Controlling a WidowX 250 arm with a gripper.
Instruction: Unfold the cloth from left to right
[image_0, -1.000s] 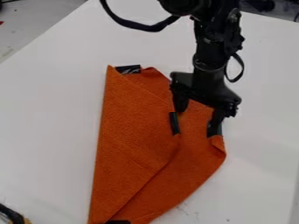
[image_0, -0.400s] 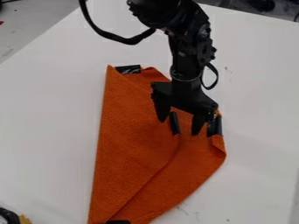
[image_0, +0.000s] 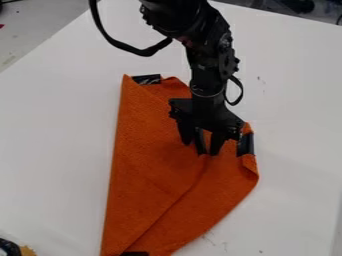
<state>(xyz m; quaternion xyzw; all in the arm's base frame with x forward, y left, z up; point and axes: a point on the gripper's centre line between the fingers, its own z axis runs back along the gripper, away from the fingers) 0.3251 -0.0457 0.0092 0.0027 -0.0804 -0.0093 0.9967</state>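
Stretching beneath the black two-finger claw (image_0: 200, 149), the smooth white worktop (image_0: 57, 150) carries a folded orange cloth (image_0: 147, 160), nubbly and roughly wedge-shaped, directly under the claw. The claw is open, its tips either side of a narrow black strip (image_0: 200, 140); a broader, glossy black band (image_0: 246, 144) lies near the claw.

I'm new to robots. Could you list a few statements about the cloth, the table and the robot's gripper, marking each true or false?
1. The cloth is orange. True.
2. The cloth is spread out in a single layer. False: part of it is folded over the rest.
3. The gripper has its two fingers apart, with a black strip between them. True.
4. The gripper is off to one side of the cloth. False: it is at the cloth's folded part.
5. The table is white. True.
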